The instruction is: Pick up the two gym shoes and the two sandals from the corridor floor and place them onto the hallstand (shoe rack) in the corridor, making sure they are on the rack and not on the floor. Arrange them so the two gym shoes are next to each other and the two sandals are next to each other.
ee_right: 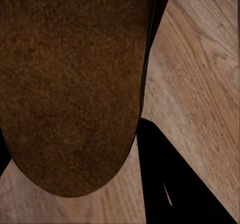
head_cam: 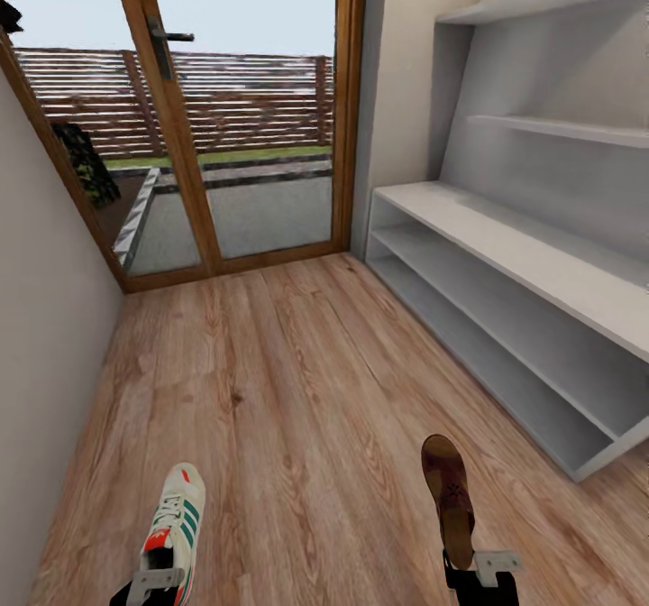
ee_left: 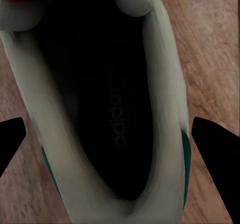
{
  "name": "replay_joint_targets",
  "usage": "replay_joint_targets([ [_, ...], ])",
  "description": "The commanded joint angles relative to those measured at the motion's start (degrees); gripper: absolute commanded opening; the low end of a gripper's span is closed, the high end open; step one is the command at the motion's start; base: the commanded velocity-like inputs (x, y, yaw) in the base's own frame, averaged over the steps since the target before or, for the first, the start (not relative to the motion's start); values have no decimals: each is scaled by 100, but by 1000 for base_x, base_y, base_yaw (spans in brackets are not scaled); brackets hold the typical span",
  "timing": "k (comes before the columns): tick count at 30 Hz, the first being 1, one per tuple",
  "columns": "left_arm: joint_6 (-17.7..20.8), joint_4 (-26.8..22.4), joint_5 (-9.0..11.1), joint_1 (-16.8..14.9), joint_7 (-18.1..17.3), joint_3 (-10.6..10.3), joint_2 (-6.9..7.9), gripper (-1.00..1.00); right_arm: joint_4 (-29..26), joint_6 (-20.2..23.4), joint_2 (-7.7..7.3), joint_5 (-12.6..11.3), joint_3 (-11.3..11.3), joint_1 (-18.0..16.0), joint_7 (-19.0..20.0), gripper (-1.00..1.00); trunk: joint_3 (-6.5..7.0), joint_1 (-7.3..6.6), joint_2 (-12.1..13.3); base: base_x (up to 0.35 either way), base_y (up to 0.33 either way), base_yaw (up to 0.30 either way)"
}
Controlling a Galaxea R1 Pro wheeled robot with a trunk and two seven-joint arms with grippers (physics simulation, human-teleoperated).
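Observation:
A white gym shoe (head_cam: 173,523) with green stripes and a red-orange tongue hangs toe-forward at the lower left, and my left gripper (head_cam: 158,581) is shut on its heel. In the left wrist view the gym shoe's dark opening (ee_left: 107,99) lies between both black fingers (ee_left: 216,154). At the lower right my right gripper (head_cam: 482,572) is shut on the heel end of a dark brown sandal (head_cam: 448,493). The sandal's suede footbed (ee_right: 70,84) shows close up beside one black finger (ee_right: 170,184). The light grey hallstand (head_cam: 505,245) runs along the right wall, its tiers and shelves bare. The other shoe and sandal are out of view.
The wood-plank corridor floor (head_cam: 288,381) stretches ahead to a glazed wooden door (head_cam: 180,137) with a dark handle. A plain wall (head_cam: 45,362) closes in the left side. The hallstand's near corner (head_cam: 586,471) juts toward the right arm.

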Motion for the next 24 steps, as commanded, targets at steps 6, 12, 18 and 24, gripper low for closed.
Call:
replay_joint_targets([
  [6, -14, 3, 11, -2, -37, 36, -2, -100, 5, -14, 3, 35, -20, -5, -25, -100, -4, 2, -1, 331, 101, -258],
  [12, -14, 3, 6, -2, -37, 29, -2, -100, 5, -14, 3, 35, -20, -4, -25, -100, -4, 2, -1, 331, 106, -265],
  [18, -14, 6, 2, -2, -37, 29, -2, -100, 5, -14, 3, 35, -20, -4, -25, -100, -4, 2, -1, 318, 170, -265],
  [24, -14, 11, 2, -2, -37, 35, -2, -100, 8, -14, 3, 35, -20, -5, -25, -100, -4, 2, -1, 306, 204, -265],
])
